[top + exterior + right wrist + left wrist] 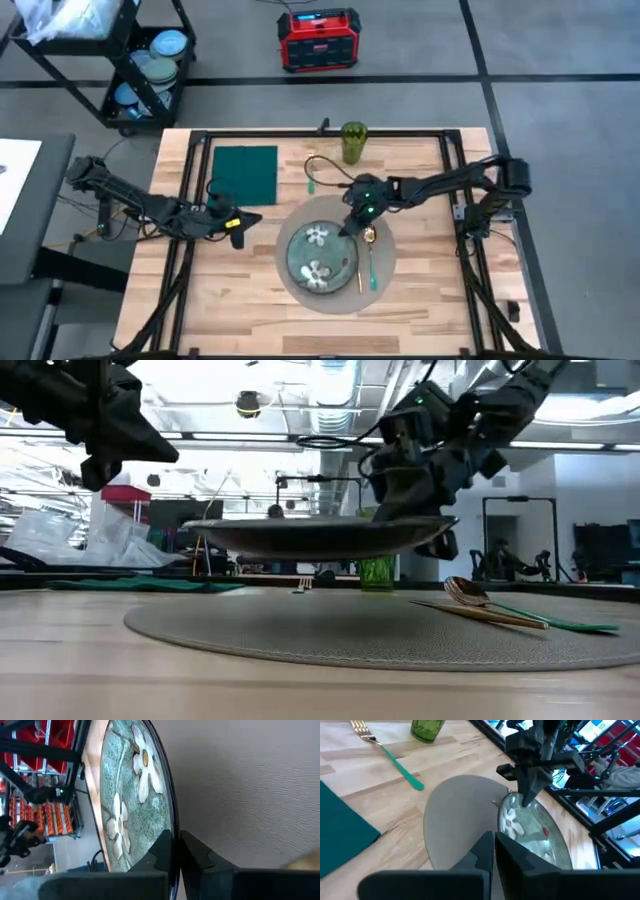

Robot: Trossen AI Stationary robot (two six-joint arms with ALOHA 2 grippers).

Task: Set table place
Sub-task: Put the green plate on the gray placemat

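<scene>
Right pincer (349, 226) is closed on the rim of the floral plate (322, 258), holding it lifted just above the round grey placemat (385, 262) at mid tabletop (420, 310). Left pincer (236, 222) waits shut and empty beside the placemat. Risk: the thin edge grip may slip, or an off-centre set-down could knock the spoon (371, 250) lying alongside.

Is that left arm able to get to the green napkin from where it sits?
Probably yes. The left gripper hovers beside the napkin, with bare table between; the right gripper is busy holding the plate.
</scene>
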